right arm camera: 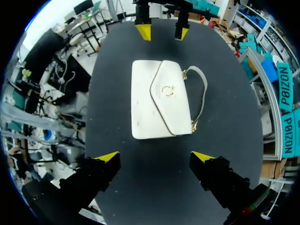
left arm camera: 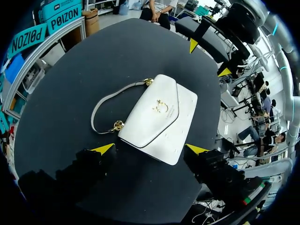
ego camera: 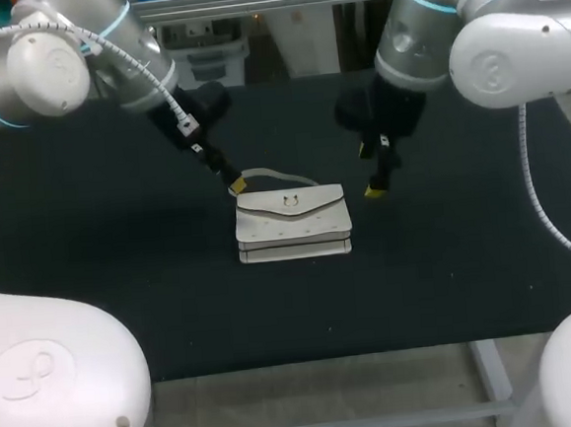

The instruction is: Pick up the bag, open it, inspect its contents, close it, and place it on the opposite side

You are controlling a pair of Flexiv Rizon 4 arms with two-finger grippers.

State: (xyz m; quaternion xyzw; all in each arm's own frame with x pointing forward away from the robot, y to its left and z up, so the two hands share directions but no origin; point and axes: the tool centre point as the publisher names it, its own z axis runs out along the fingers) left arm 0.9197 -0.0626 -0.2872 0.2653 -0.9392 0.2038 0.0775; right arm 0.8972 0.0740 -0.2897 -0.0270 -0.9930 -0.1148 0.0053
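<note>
My left gripper (left arm camera: pixel 150 149) hangs open, its two yellow-tipped fingers (left arm camera: pixel 96 161) spread wide, and the nearest corner of the white bag (left arm camera: pixel 157 117) lies in line between the tips; I cannot tell whether either tip touches it. My right gripper (right arm camera: pixel 155 156) is open just as wide over bare black table (ego camera: pixel 123 286), with the bag a little ahead of it and apart from both tips. The bag lies flat near the middle of the table with its flap (right arm camera: pixel 171 96) down and a small gold clasp (right arm camera: pixel 168 90) at the flap's middle. Its pale strap (right arm camera: pixel 202 89) curves out from gold rings along one long edge and rests on the table. From above, that strap runs along the bag's far side. My left arm's yellow tip sits right by the strap's end at the bag's far left corner, while my right gripper hovers just off the far right corner.
</note>
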